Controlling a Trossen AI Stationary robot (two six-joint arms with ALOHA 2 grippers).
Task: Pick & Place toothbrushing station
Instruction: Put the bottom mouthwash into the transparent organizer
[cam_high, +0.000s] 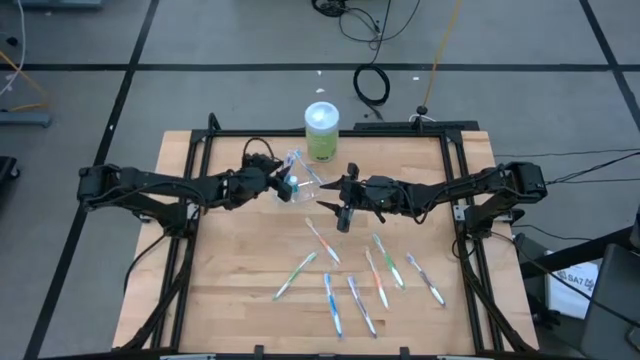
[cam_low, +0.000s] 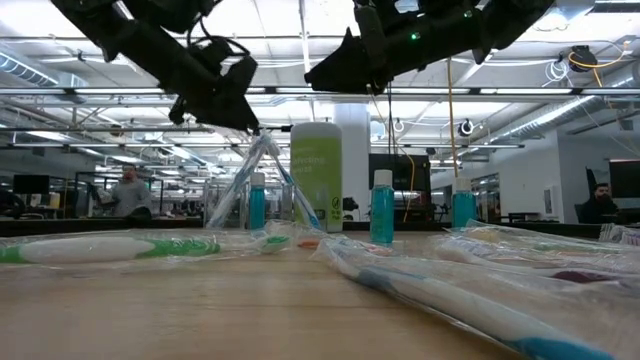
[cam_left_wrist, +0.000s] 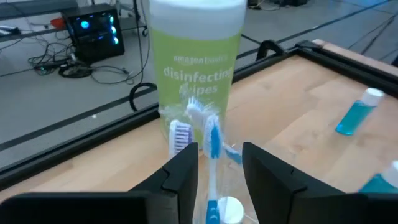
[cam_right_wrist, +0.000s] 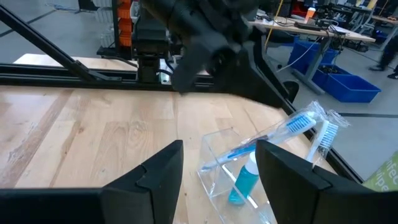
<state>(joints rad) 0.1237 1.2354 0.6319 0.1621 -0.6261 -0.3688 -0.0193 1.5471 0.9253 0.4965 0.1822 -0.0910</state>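
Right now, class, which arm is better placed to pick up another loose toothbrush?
Probably the right: its open claw hovers nearer the scattered toothbrushes, while the left claw is at the clear cup.

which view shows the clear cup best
The right wrist view: the clear cup shows large, though partly cut off, with brushes and a tube inside. The high view shows it small beside the left gripper; low and left wrist views show mostly brushes.
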